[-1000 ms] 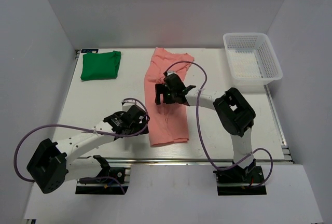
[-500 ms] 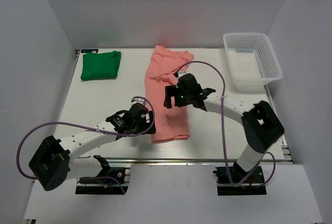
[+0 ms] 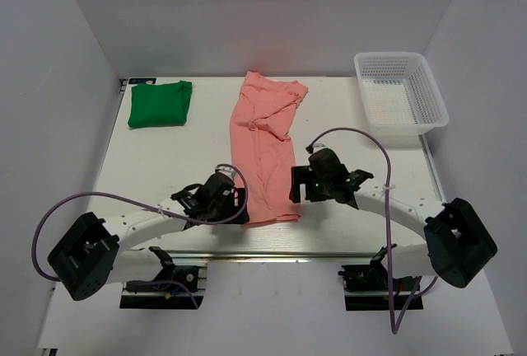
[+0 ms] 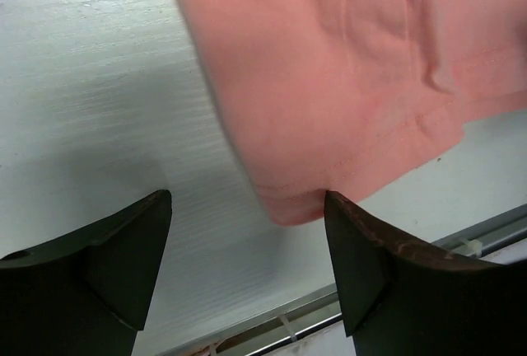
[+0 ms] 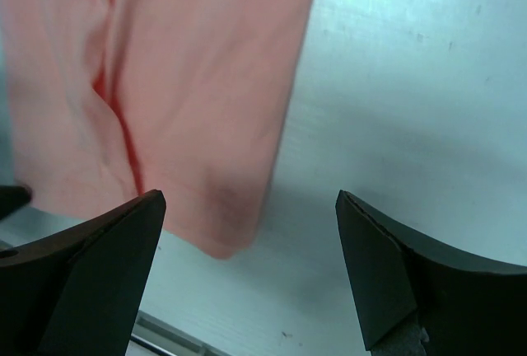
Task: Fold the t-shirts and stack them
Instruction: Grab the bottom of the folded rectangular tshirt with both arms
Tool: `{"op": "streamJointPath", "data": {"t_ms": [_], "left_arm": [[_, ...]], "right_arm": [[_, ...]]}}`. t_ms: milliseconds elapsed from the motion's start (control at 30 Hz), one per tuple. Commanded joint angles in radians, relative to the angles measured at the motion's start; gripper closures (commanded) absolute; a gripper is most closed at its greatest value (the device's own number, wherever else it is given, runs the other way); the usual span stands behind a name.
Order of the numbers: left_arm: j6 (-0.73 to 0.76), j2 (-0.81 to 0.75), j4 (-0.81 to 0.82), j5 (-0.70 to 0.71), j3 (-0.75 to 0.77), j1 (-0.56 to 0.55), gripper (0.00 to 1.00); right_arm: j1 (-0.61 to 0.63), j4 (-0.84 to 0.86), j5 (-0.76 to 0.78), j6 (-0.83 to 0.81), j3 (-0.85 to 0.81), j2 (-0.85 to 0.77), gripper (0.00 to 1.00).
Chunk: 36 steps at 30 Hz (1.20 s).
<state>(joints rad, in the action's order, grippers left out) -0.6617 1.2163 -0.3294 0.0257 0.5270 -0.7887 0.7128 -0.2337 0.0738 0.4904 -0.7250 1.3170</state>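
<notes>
Over at the far-left corner of the table [image 3: 165, 166], the green t-shirt [image 3: 160, 103] is lying folded into a small rectangle, well apart from the action. Moving right, the left gripper [image 4: 245, 208] is hovering, jaws spread, straddling the near-left corner of the pink t-shirt [image 3: 263, 150], which is lying as a long strip down the middle. Beyond it, the right gripper [image 5: 247, 203] is hanging wide apart by the near-right corner. They're lining up the lengthwise fold, I'd say: next, both need to drop, pinch those hem corners and carry them to the far end. A second ago the right gripper was over the shirt's middle; it's pulled back to the hem, and the left has crept closer.
</notes>
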Motion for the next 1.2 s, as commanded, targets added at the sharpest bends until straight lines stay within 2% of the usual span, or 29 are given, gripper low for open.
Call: {"op": "streamJointPath", "data": {"t_ms": [0,100,167,200,267,333,400,433,533,567,633,667,733,767,867,1067,1167], "left_arm": [[-0.002,-0.014,0.062,-0.079,-0.054,-0.004,0.17],[-0.003,-0.002,0.102,-0.095,-0.067,-0.004,0.21],[-0.003,0.014,0.102,-0.095,-0.067,-0.004,0.33],[-0.003,0.031,0.102,-0.086,-0.067,-0.013,0.42],[-0.003,0.049,0.093,-0.086,-0.056,-0.014,0.64],[-0.003,0.068,0.093,-0.086,-0.056,-0.014,0.69],[-0.003,0.068,0.093,-0.086,-0.056,-0.014,0.71],[-0.003,0.068,0.105,-0.095,-0.056,-0.014,0.72],[-0.003,0.068,0.105,-0.095,-0.056,-0.023,0.75],[-0.003,0.068,0.105,-0.095,-0.056,-0.023,0.75],[-0.003,0.068,0.082,-0.095,-0.047,-0.023,0.83],[-0.003,0.068,0.082,-0.095,-0.047,-0.023,0.83],[-0.003,0.068,0.082,-0.095,-0.047,-0.023,0.96],[-0.003,0.068,0.069,-0.095,-0.047,-0.023,1.00],[0.008,0.068,-0.008,-0.104,-0.024,-0.023,1.00],[0.049,0.002,-0.111,-0.277,-0.010,-0.052,1.00],[0.080,0.015,-0.177,-0.326,0.011,-0.063,1.00]], "right_arm": [[0.002,0.034,-0.063,0.042,0.051,-0.027,0.10],[0.004,0.039,-0.103,0.057,0.076,0.005,0.10],[0.005,0.048,-0.120,0.071,0.082,0.020,0.10],[0.007,0.063,-0.146,0.076,0.096,0.025,0.15],[0.007,0.060,-0.155,0.092,0.104,0.033,0.17],[0.007,0.066,-0.164,0.115,0.128,0.033,0.21],[0.025,0.089,-0.183,0.128,0.153,0.028,0.27],[0.008,0.129,-0.213,0.138,0.176,0.028,0.39],[0.010,0.186,-0.247,0.142,0.194,0.037,0.64],[0.010,0.198,-0.244,0.158,0.199,0.044,0.64],[0.008,0.203,-0.233,0.158,0.202,0.053,0.69],[0.011,0.198,-0.230,0.162,0.199,0.057,0.76],[0.010,0.201,-0.229,0.162,0.203,0.054,0.85],[0.010,0.203,-0.232,0.163,0.213,0.047,1.00],[0.010,0.171,-0.297,0.162,0.226,0.002,1.00],[0.033,-0.013,-0.500,0.168,0.252,-0.101,1.00],[0.043,-0.085,-0.508,0.168,0.269,-0.128,1.00]]}}
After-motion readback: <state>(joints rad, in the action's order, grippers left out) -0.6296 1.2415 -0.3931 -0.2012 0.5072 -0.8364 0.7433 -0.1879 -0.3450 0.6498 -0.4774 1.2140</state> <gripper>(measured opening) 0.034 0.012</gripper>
